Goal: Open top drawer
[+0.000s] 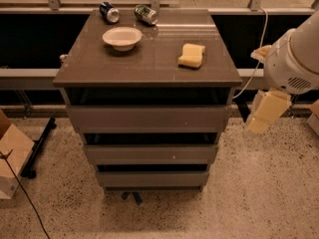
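Top drawer point(148, 117) sits under the cabinet top point(149, 59). The gripper point(258, 123) hangs right of it, apart, angled down-left from the arm point(294, 59); it is open and empty.

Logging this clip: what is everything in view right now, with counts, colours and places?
top drawer: one, grey-brown, uppermost front under the cabinet top
lower drawers: two, grey-brown, below it
bowl: one, white, cabinet top, back left
cans: two, dark, lying at the back edge
sponge: one, yellow, cabinet top, right
cardboard box: one, brown, floor, far left
arm: one, white, right edge
gripper: one, pale yellow, right of the top drawer, apart from it
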Controlling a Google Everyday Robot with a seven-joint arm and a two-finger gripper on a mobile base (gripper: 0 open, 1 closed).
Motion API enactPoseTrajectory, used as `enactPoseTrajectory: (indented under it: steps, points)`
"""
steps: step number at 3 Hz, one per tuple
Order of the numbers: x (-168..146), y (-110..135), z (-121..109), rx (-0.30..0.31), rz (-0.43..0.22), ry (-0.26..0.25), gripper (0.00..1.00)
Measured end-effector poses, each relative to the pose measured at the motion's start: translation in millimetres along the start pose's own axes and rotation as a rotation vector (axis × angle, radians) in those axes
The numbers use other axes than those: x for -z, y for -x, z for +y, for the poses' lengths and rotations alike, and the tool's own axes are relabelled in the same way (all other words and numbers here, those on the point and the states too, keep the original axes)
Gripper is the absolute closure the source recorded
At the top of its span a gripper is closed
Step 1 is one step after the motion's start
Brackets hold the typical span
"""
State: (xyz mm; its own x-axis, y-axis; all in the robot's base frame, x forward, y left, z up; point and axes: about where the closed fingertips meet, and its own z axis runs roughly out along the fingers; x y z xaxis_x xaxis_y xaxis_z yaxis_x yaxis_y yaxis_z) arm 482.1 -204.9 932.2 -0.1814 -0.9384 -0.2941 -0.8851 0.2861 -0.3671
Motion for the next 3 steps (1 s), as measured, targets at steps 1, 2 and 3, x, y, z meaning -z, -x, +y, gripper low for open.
enactPoseTrajectory:
  steps: [1, 2, 3]
  points:
    - [-23.3, 9.9, 3.9, -0.002, -0.045, 0.021, 0.0]
    - [-53.4, 19.5, 1.7, -0.011, -0.1, 0.04, 0.0]
    - [-83.2, 27.8, -4.0, -0.017, -0.142, 0.053, 0.0]
